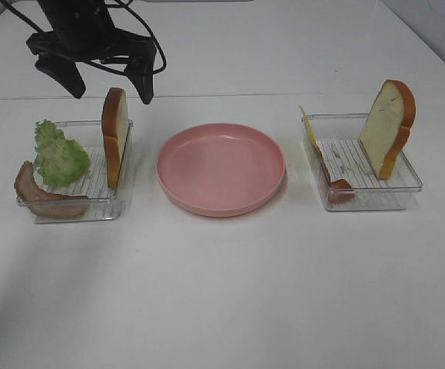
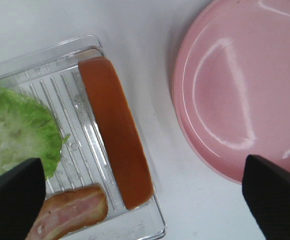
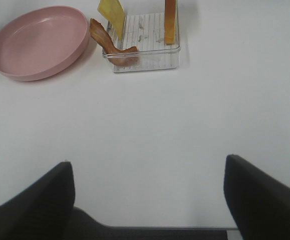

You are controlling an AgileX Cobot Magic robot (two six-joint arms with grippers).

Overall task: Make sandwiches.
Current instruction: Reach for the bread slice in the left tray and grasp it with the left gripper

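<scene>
Hovering our left end effector, jaws wide and holding nothing, over the upright left bread slice in the left tray, we are seeing lettuce and the left bacon strip beside it. Our right end effector is gaping wide and empty above the table, well apart from the right tray carrying the right bread slice, cheese square and right bacon strip.
</scene>
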